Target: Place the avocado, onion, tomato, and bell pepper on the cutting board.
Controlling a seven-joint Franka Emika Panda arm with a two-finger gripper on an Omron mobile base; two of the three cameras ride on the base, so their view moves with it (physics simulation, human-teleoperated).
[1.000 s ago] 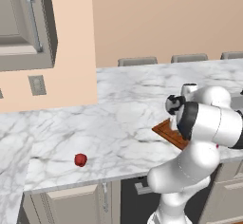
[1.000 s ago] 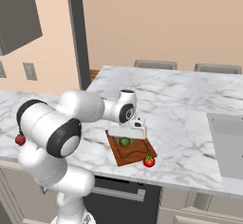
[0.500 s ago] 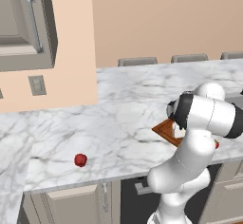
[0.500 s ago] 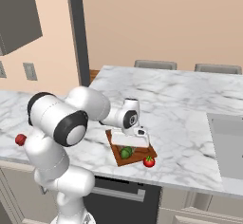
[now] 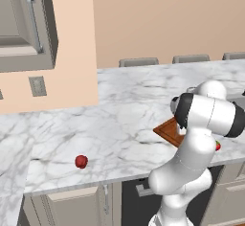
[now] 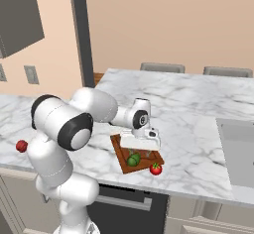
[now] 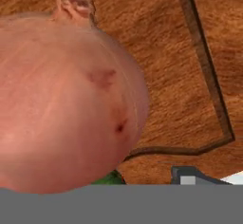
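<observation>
The pale peach-pink onion lies close under the hand on the reddish-brown cutting board. My gripper hangs low over the board, open, and one fingertip stands clear of the onion's right side. The dark green avocado rests on the board's near part, and a sliver of it peeks out below the onion. On the counter just off the board's near corner sits the tomato, half behind the arm in the left base view. Far left on the counter lies the bell pepper.
The marble counter runs left to a wall with an outlet and an upper cabinet. A sink is set in the counter to the right. Chair backs line the far edge.
The hand has sunk lower over the cutting board and its fingers have parted from the onion. The vegetables on the counter have not moved.
</observation>
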